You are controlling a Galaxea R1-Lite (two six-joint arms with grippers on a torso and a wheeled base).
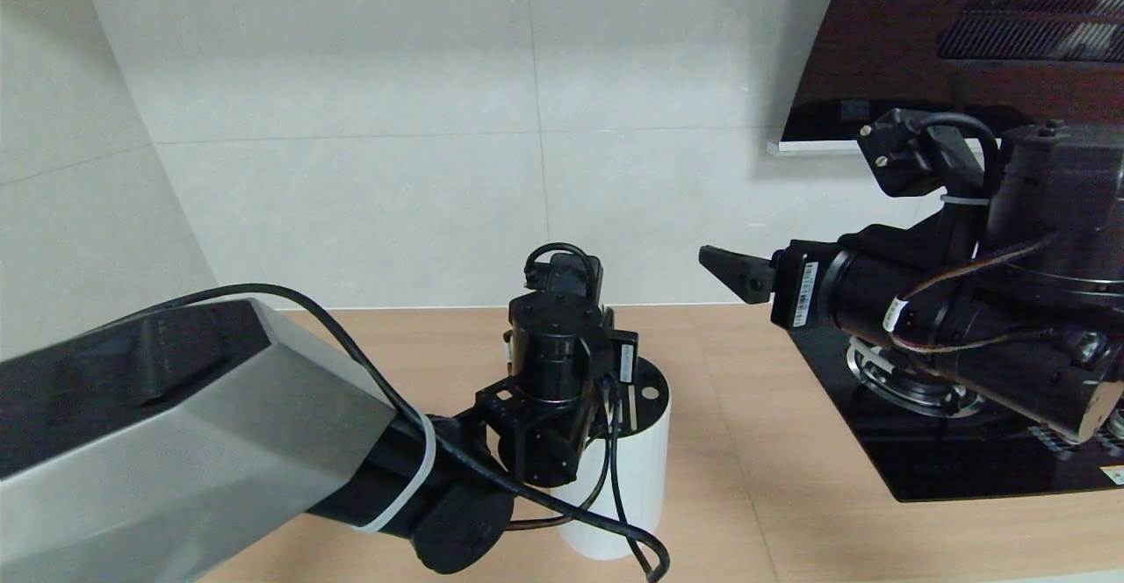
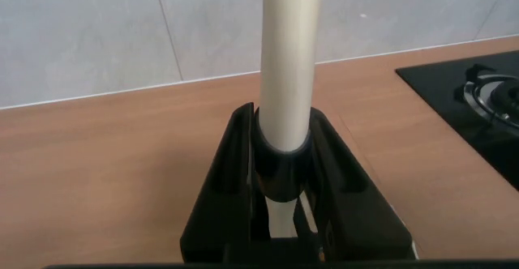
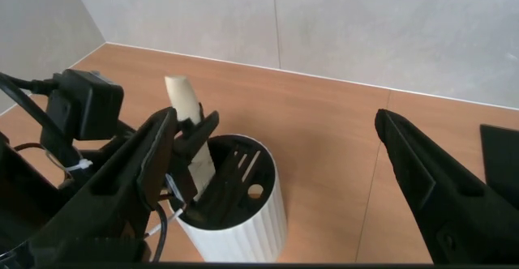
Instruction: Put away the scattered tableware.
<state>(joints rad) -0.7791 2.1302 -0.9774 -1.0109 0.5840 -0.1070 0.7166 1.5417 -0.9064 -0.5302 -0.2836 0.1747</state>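
A white ribbed utensil holder (image 1: 628,478) (image 3: 243,220) with a black slotted lid stands on the wooden counter (image 1: 773,442). My left gripper (image 2: 284,168) hangs right above it, shut on a cream utensil handle (image 2: 288,58) (image 3: 185,99) with a black band. The handle stands nearly upright, and its lower end reaches the lid's slots. My right gripper (image 3: 274,119) (image 1: 738,274) hovers to the holder's right at about chest height. It is wide open with nothing between its fingers, and it faces the holder.
A black glass cooktop (image 1: 922,460) (image 2: 478,99) with a metal burner (image 1: 913,390) lies on the right of the counter. A dark range hood (image 1: 922,47) hangs above it. A grey tiled wall backs the counter. Bare wood lies between holder and cooktop.
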